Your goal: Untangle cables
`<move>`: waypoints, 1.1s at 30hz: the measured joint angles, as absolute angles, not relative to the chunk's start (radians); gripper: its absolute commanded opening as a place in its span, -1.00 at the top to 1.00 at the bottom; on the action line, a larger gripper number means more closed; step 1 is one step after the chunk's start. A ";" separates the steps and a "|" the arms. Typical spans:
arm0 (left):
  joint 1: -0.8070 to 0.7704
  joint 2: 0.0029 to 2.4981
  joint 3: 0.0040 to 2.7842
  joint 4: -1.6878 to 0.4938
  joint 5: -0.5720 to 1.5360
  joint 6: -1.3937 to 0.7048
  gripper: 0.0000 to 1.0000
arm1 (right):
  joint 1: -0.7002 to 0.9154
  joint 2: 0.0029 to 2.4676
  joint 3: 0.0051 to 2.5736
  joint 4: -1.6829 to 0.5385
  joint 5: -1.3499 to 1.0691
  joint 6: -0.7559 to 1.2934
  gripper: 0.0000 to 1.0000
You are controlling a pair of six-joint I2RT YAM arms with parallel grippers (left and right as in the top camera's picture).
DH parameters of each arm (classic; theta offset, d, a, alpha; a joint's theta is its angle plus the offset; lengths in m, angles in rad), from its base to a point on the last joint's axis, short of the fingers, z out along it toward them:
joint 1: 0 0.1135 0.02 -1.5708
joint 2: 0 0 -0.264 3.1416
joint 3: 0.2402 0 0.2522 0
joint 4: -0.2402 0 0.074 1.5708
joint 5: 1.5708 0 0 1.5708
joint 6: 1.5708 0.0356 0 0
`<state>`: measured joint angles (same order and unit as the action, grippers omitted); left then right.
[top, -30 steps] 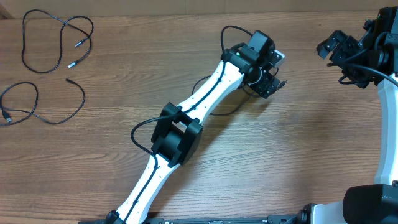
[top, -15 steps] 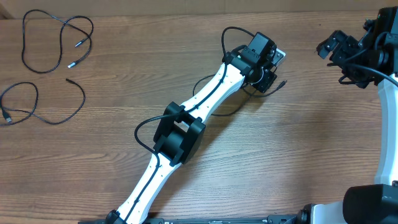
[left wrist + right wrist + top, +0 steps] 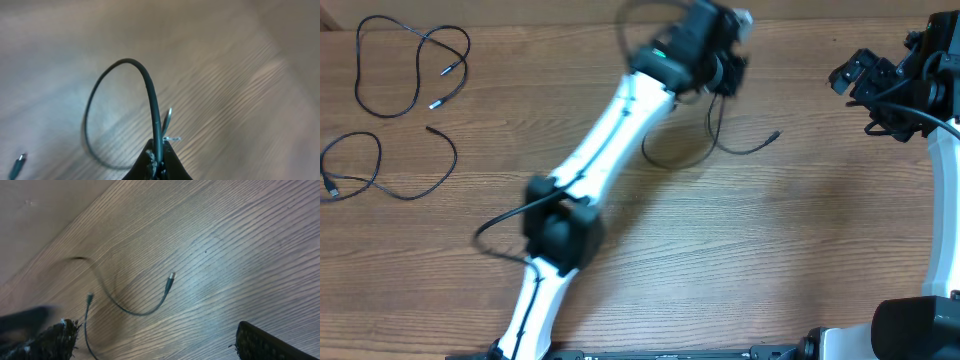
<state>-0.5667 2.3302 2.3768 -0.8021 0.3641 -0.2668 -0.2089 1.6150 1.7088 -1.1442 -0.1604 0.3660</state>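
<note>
Left gripper (image 3: 725, 66), at the table's (image 3: 800, 240) twelve o'clock, clamps tight on one black cable (image 3: 153, 100), its plug tip (image 3: 775, 134) resting on the wood. Two other cables (image 3: 357, 80) lie at ten o'clock. Right gripper (image 3: 853, 75) gapes wide at two o'clock.

Two loose black cables (image 3: 357, 75) are laid at the far left of the wood-grain table (image 3: 770, 250); a third cable (image 3: 745, 151) is trailed right of centre.
</note>
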 measured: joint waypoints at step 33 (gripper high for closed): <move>-0.418 1.769 2.388 -1.456 -0.080 -1.039 0.92 | -0.209 1.615 1.709 -1.144 -0.160 0.366 -1.00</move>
<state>-0.4175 1.7691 2.3882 -1.4555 -0.0795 -1.0386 -0.2089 1.6150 1.7088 -1.1442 -0.1604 0.3660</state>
